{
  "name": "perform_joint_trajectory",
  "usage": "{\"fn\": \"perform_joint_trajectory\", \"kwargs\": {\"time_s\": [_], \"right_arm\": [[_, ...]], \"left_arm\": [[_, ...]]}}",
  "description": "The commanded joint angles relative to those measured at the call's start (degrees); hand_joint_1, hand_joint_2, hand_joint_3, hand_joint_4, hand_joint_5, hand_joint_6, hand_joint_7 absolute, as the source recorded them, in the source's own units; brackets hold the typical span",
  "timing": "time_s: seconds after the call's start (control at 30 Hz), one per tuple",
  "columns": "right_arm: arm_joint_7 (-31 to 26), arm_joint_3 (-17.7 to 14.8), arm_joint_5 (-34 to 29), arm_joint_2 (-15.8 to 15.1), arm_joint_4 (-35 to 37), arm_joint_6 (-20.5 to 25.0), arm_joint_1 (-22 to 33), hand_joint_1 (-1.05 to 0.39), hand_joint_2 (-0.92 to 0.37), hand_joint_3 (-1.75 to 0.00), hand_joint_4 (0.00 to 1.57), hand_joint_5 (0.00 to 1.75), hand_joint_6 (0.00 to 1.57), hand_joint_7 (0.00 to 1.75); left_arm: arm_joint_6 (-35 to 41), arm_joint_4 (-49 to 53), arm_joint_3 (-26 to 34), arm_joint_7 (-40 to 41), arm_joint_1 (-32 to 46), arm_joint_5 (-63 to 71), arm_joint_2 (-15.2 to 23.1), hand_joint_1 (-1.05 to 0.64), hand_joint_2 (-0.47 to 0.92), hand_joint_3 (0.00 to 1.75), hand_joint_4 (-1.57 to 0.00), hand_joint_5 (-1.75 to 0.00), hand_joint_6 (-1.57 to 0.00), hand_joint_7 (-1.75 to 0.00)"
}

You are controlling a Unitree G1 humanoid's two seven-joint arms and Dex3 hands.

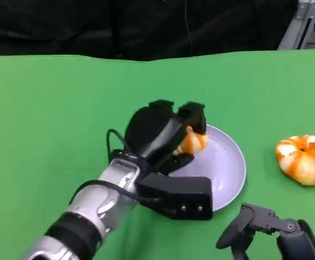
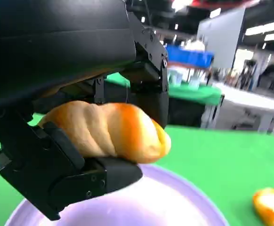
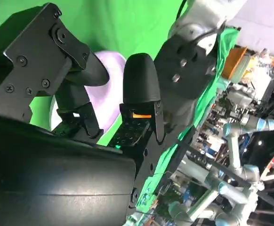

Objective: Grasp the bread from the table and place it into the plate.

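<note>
**Bread held over the plate's rim, release still to come**

The green table [image 1: 49, 108] spans the head view, with black drapes behind it. On it, toward the right of centre, sits the lavender plate [image 1: 228, 168], round and shallow. The robot's left forearm reaches in diagonally from the lower left, and its left hand [image 1: 165, 132] hangs over the plate's left rim, closed around the bread roll [image 1: 192, 142]. From the left wrist view the roll [image 2: 108, 129] is clamped between black fingers [image 2: 149, 89] above and a thick black digit [image 2: 80, 176] below, its long axis running across the grip, one golden end jutting free. The plate's surface [image 2: 165, 207] lies directly beneath, apart from the bread.

So the bread seems already above its target; the coming move is likely a short drop toward the plate's middle, then letting go.

The right hand [image 1: 266, 230] waits at the lower right, holding nothing, fingers apart. A second pumpkin-shaped bun [image 1: 304, 160] rests on the table, right of the plate and well clear of it.
</note>
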Motion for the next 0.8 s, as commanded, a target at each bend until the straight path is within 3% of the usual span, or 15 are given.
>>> {"fn": "perform_joint_trajectory", "kwargs": {"time_s": [0.03, 0.07, 0.1, 0.17, 0.27, 0.37, 0.5, 0.8], "right_arm": [[-0.7, -0.1, 0.1, 0.1, -0.9, 0.1, 0.6, 0.07, -0.22, -1.46, 0.84, 1.53, 0.88, 1.24], [-0.7, -0.1, 0.1, 0.1, -0.9, 0.1, 0.6, 0.07, -0.22, -1.46, 0.84, 1.53, 0.88, 1.24], [-0.6, -0.1, 0.3, 0.1, -1.0, 0.2, 0.6, 0.07, -0.22, -1.46, 0.84, 1.53, 0.88, 1.24], [-0.4, -0.1, 0.4, 0.1, -1.2, 0.7, 0.6, 0.07, -0.22, -1.47, 0.84, 1.53, 0.88, 1.24], [-0.7, -0.2, -0.2, 0.0, -1.3, 0.9, 0.5, 0.05, -0.22, -1.46, 0.85, 1.55, 0.88, 1.24], [-0.6, -0.3, 0.2, -0.1, -1.2, 0.9, 0.4, 0.06, -0.22, -1.46, 0.84, 1.56, 0.87, 1.24], [-0.4, -0.3, 0.3, -0.2, -1.4, 1.2, 0.4, 0.06, -0.22, -1.46, 0.84, 1.56, 0.87, 1.24], [-0.6, -0.4, 0.7, -0.4, -0.4, 0.4, -0.2, 0.07, -0.21, -1.47, 0.84, 1.56, 0.88, 1.25]], "left_arm": [[4.2, 1.1, -1.3, -7.8, -2.0, -0.7, -1.7, -0.29, 0.81, 0.3, -0.59, -1.19, -0.59, -0.44], [5.1, 1.0, -1.6, -9.2, -2.1, -0.7, -1.8, -0.34, 0.88, 0.22, -0.48, -0.94, -0.51, -0.25], [6.2, 0.6, -2.1, -11.3, -2.3, -0.3, -1.6, -0.36, 0.9, 0.2, -0.45, -0.84, -0.48, -0.18], [9.2, -0.7, -3.3, -16.9, -2.8, 0.7, -1.1, -0.57, 0.92, 0.27, -0.12, -0.52, -0.24, -0.05], [13.3, -3.5, -4.6, -25.7, -3.0, 1.0, -0.1, -0.78, 0.92, 0.4, -0.01, -0.12, -0.09, -0.02], [15.0, -6.0, -5.2, -31.4, -2.7, 0.8, 1.4, -0.9, 0.92, 0.48, 0.0, -0.02, -0.06, -0.01], [15.4, -9.7, -4.4, -34.7, -1.5, -1.1, 2.8, -0.96, 0.92, 0.52, 0.0, 0.0, -0.06, -0.01], [17.5, -30.0, 4.0, -43.1, 7.8, -11.7, 7.3, -0.81, 0.92, 0.41, -0.07, -0.04, -0.15, -0.04]]}}
